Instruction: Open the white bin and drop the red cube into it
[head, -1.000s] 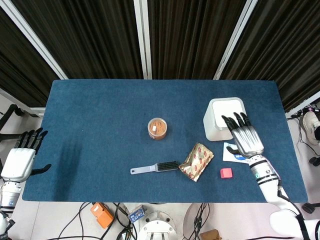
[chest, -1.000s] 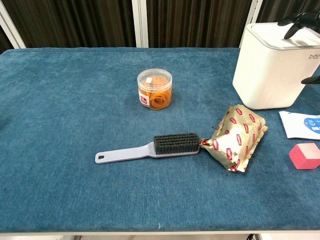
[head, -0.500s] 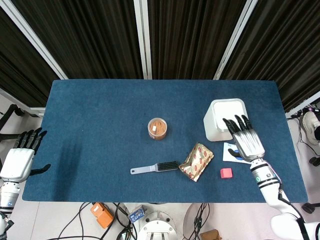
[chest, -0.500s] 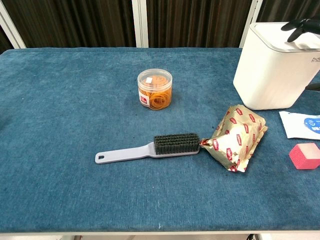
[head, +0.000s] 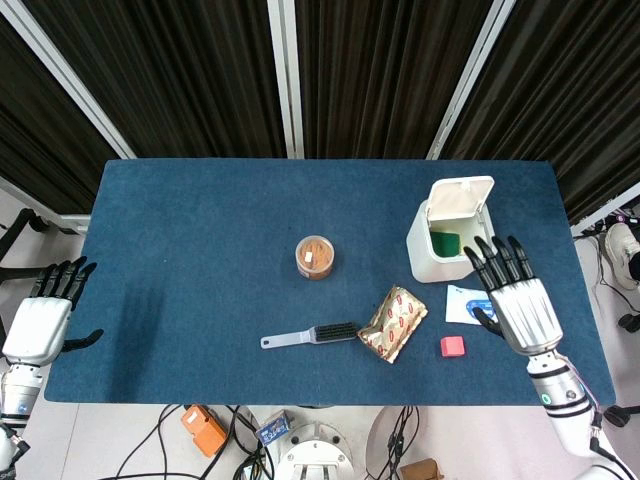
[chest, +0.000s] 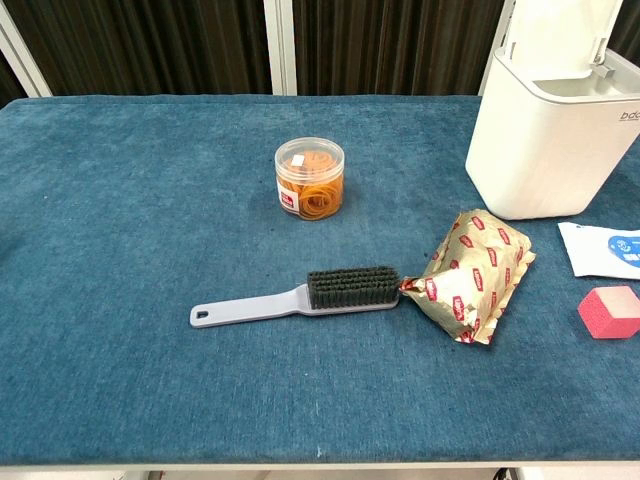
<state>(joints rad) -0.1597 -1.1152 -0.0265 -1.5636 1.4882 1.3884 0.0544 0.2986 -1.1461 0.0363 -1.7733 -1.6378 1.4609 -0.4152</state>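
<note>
The white bin stands at the right of the table with its lid swung up; a green object shows inside. The red cube lies on the cloth near the front right edge. My right hand hovers open, fingers spread, just right of the bin and to the right of the cube; it holds nothing. My left hand is open off the table's left edge. Neither hand shows in the chest view.
A jar of orange rubber bands sits mid-table. A grey brush and a gold snack packet lie in front of it. A white-blue sachet lies between bin and cube.
The bin lid has sprung open. My right hand has pulled back off the lid toward the front right and spread its fingers. My left hand has stayed put.
</note>
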